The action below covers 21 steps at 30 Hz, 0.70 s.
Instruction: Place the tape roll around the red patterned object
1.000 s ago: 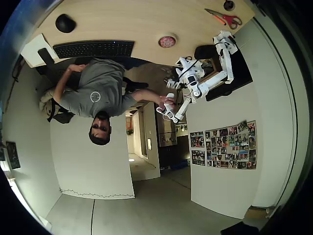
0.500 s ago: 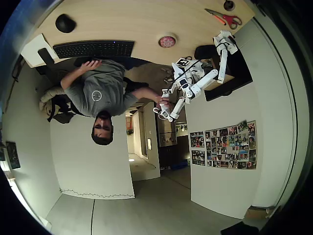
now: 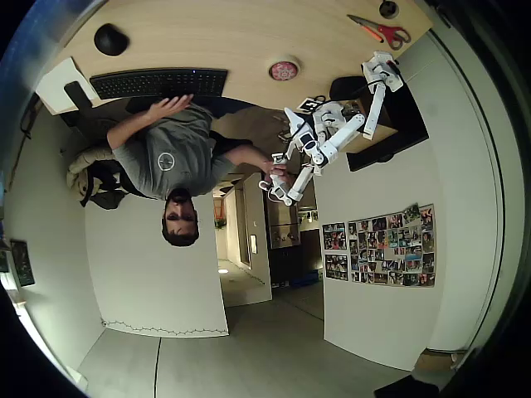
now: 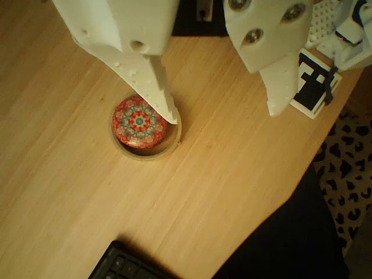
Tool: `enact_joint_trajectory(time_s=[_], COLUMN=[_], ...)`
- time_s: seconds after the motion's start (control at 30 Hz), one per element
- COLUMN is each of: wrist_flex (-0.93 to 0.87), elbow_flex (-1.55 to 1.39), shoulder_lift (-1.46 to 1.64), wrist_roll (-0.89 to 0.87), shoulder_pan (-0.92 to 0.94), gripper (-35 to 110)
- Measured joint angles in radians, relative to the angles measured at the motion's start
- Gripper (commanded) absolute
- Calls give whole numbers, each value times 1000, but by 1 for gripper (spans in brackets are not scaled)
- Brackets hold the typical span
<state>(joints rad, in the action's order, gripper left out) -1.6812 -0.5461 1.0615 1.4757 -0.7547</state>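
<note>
Looks like a light, stiff tape roll [image 4: 146, 152] already ringing the red patterned object [image 4: 138, 122], gripper [image 4: 224, 113] spread wide and empty; best pinched across the rim if needed.

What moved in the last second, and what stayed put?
In the overhead view the white arm shifted only a little; its gripper hangs open and empty above the table. The person's raised hand slid rightward by the keyboard. The tape roll stayed around the red patterned object; scissors unmoved.
</note>
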Motion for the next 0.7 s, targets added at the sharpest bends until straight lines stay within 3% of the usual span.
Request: enact_joint_trajectory(time_s=[0.4, 0.7], wrist_flex=[38, 376], elbow_flex=[-499, -1112], shoulder_lift=[391, 730], wrist_roll=[37, -31], shoulder_pan=[3, 0], gripper=[43, 42])
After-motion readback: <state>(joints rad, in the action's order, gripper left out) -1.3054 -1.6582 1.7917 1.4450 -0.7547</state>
